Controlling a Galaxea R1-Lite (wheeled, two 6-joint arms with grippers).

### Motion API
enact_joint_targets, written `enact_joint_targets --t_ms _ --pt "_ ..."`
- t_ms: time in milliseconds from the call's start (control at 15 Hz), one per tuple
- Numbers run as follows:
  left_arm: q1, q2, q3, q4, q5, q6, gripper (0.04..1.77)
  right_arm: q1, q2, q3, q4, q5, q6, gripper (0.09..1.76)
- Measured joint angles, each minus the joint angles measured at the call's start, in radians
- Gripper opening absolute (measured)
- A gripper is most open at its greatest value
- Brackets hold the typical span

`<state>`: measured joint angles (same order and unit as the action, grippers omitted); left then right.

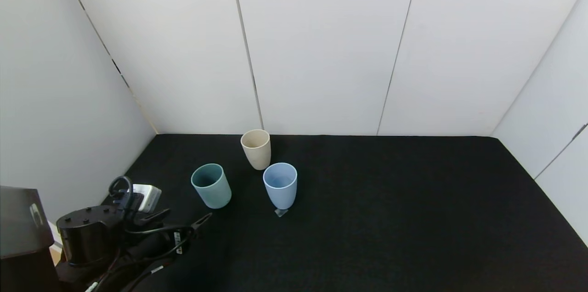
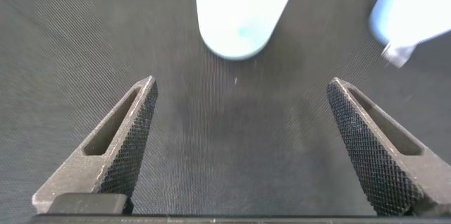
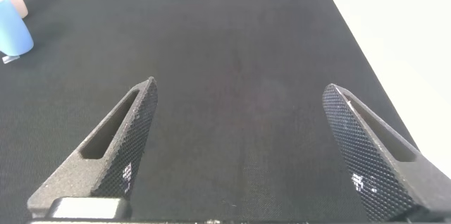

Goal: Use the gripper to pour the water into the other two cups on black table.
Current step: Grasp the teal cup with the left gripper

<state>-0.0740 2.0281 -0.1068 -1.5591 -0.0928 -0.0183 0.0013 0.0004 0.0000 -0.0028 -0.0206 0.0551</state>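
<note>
Fingers (image 2: 127,139) of our left gripper (image 2: 239,146) were spread wide, empty, the teal cup (image 1: 211,186) at 12 o'clock; our right gripper (image 3: 239,146) probably hung likewise over the table (image 1: 390,218).

Bright even light, overexposed cups in left wrist view, soft shadows, wide-angle bowing at head-view edges

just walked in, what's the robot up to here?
Nothing is grasped yet. The left gripper is open, low over the black table, facing the teal-green cup just ahead of it. The beige cup and light blue cup stand upright beside it, untouched. The right gripper is open over bare table, off to the side. No pouring has begun.
</note>
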Motion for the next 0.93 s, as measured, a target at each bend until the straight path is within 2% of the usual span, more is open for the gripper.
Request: enact_joint_targets --t_ms 333,933 --pt "-0.001 0.076 -0.063 -0.002 -0.001 0.021 1.72 0.000 0.000 0.000 0.000 0.000 0.000 1.71" --pt "-0.014 0.153 -0.234 -0.001 0.005 0.036 1.72 0.000 0.000 0.000 0.000 0.000 0.000 1.71"
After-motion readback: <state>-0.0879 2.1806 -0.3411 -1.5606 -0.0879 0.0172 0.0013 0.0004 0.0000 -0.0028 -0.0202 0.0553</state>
